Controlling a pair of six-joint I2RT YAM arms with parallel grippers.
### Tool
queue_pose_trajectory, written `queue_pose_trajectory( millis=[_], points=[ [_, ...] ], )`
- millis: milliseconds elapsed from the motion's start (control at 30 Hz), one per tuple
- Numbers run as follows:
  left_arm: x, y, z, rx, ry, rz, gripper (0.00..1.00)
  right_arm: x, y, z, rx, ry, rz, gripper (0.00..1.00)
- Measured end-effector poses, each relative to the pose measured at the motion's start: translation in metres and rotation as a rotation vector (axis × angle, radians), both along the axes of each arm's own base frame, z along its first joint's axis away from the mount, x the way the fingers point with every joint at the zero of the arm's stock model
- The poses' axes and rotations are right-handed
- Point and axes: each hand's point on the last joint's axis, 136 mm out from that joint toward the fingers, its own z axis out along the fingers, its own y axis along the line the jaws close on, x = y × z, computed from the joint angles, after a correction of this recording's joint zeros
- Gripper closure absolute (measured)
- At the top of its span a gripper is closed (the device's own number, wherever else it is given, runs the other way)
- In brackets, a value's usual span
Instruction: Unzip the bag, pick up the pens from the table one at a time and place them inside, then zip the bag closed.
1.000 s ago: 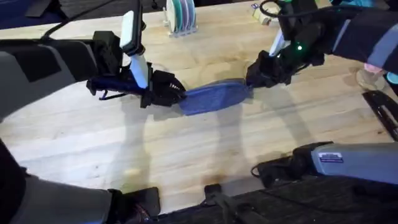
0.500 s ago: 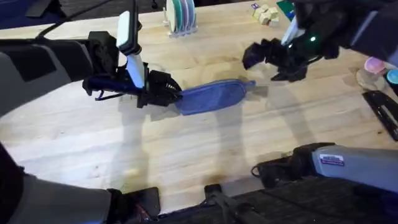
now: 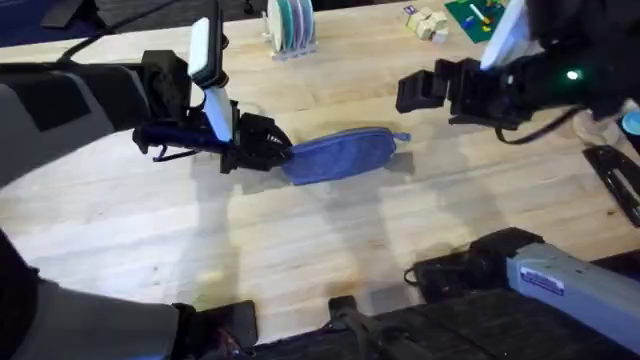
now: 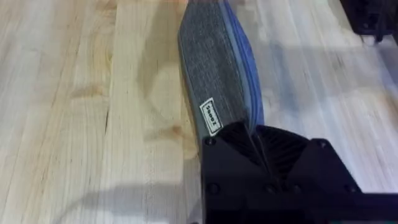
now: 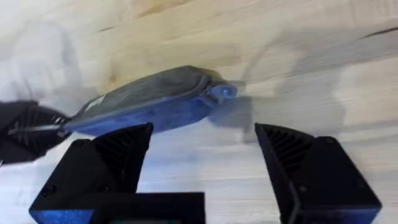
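My left gripper (image 3: 268, 150) is clamped on the left end of the bag (image 3: 338, 155), which lies at the centre of the table (image 3: 300, 250) in the overhead view, its zipper edge showing closed. My right gripper (image 3: 420, 92) hangs at upper right, above the table, jaws spread, holding nothing, clear of the bag's pull tab (image 5: 222, 91).

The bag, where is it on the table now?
In the overhead view the bag lies mid-table, its left end held by the left gripper; the right gripper is apart.
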Motion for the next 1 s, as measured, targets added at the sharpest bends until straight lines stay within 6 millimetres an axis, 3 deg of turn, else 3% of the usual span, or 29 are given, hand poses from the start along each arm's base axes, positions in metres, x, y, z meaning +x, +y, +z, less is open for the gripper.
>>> queue_pose_trajectory(
  millis=[133, 300, 333, 367, 833, 1000],
  points=[
    [0.000, 0.000, 0.000, 0.000, 0.000, 0.000, 0.941, -0.008, 0.008, 0.013, -0.002, -0.058, 0.049, 0.004],
    [0.001, 0.001, 0.000, -0.001, -0.003, 0.004, 0.195, -0.016, 0.012, 0.022, -0.024, -0.099, 0.109, 0.004],
    [0.001, 0.001, 0.000, -0.001, -0.001, 0.006, 0.065, -0.017, 0.012, 0.023, -0.028, -0.101, 0.118, 0.004],
    [0.001, 0.001, 0.000, 0.000, 0.002, 0.007, 0.022, -0.019, 0.012, 0.023, -0.035, -0.105, 0.129, 0.004],
    [-0.001, 0.006, -0.004, 0.048, 0.005, 0.012, 0.006, -0.021, 0.011, 0.023, -0.108, -0.122, 0.237, 0.004],
    [0.000, 0.016, 0.020, 0.123, -0.054, 0.075, 0.005, -0.022, 0.010, 0.023, -0.132, -0.121, 0.274, 0.004]
  ],
)
